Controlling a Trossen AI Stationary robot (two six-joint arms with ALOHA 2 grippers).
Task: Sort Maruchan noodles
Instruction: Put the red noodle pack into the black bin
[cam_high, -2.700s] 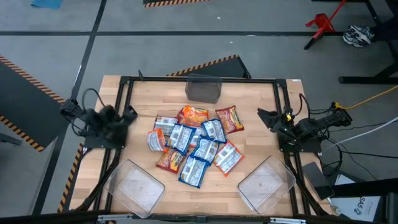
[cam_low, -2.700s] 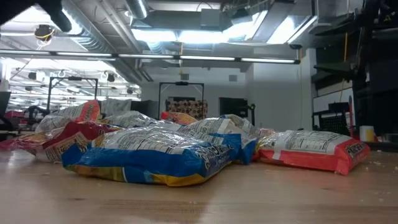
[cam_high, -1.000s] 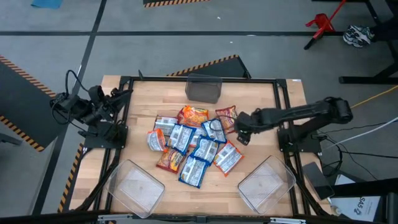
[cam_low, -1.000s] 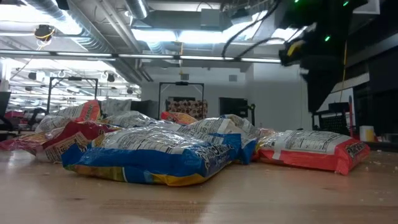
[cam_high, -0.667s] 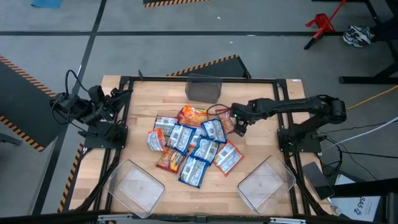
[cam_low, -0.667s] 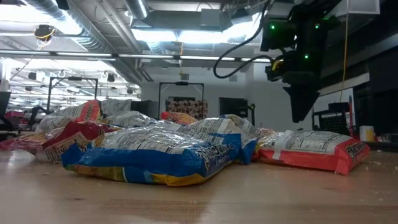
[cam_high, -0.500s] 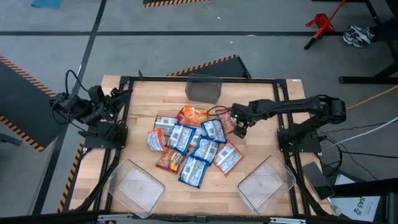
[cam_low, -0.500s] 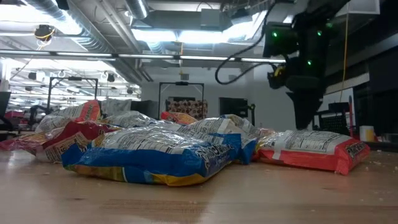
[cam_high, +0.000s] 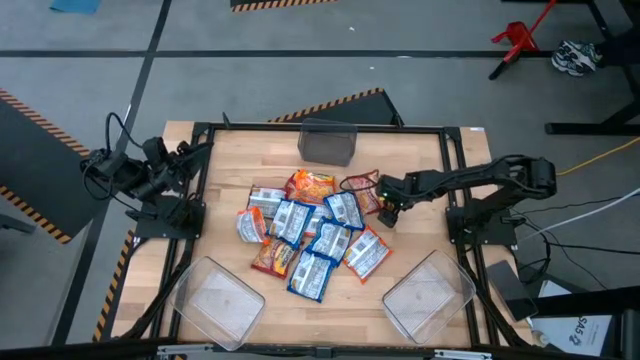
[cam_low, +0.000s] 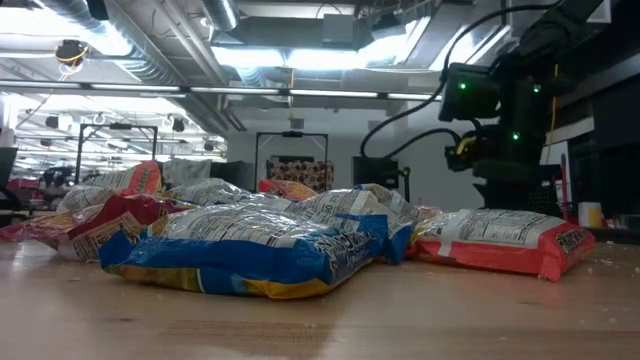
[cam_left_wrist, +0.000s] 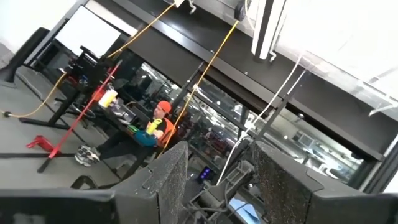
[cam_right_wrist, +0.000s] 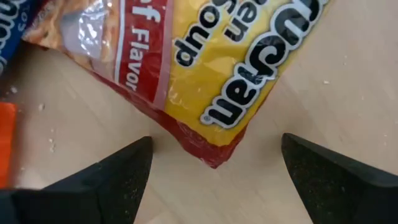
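At the pile's right edge: my right tool (cam_high: 388, 207) now hangs low over the red-orange packet (cam_high: 365, 190), having swung in from its rest post at the right rail and dropped closer over the last second.
What that means: I judge this the approach for the first pick; nothing has been sorted, and all three bins (cam_high: 327, 141) look bare.
Right tool state: fingers (cam_right_wrist: 118, 171) spread wide apart, one each side of the packet's corner, with bare table (cam_right_wrist: 205, 193) showing between them. It holds nothing, and I see no contact with the packet yet.
Packet: lies flat on the table at the far right of the noodles (cam_high: 310, 235), its corner pointing between the fingers; yellow and red print shows in the right wrist view.
Noodles: heaped mid-table, blue-and-white ones overlapping in the middle, orange ones round the edges.
Left tool: parked off the table's left edge, lifted from its earlier rest and pointing up into the room; fingers (cam_left_wrist: 168, 180) apart, nothing held.
Next, as I judge it: lower a little and close on the corner.
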